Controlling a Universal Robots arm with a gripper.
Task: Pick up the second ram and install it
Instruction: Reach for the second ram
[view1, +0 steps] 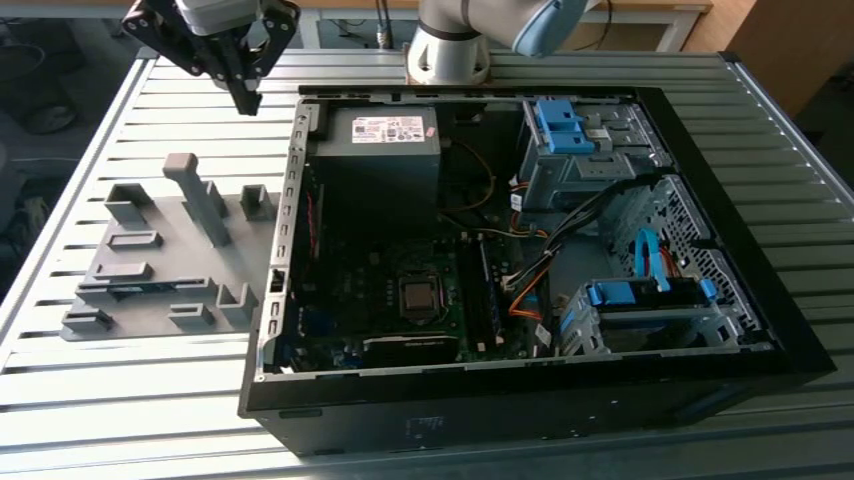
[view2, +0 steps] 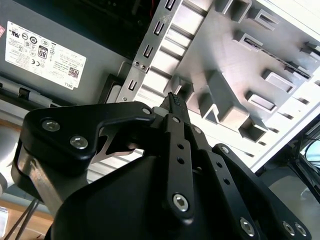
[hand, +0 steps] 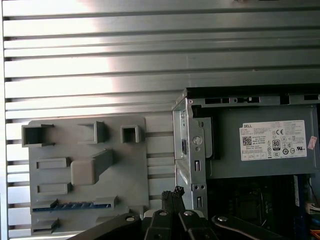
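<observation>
Showing the second ram (hand: 75, 205) seated in a long slot along one edge of the grey holder plate (hand: 127, 172), blue against the grey, touched by nothing. Holds the claw (hand: 175, 192) pressed together and empty, raised off that plate near its edge toward the open computer case (view1: 534, 410), well apart from the ram. Has plate and case just beside each other on the slatted metal desk (view1: 80, 400).

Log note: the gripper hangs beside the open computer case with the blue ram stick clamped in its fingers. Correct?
Not quite. The gripper is shut on nothing: the first wrist view shows the blue ram stick lying in a slot of the grey holder tray. The gripper does hang beside the open computer case.
</observation>
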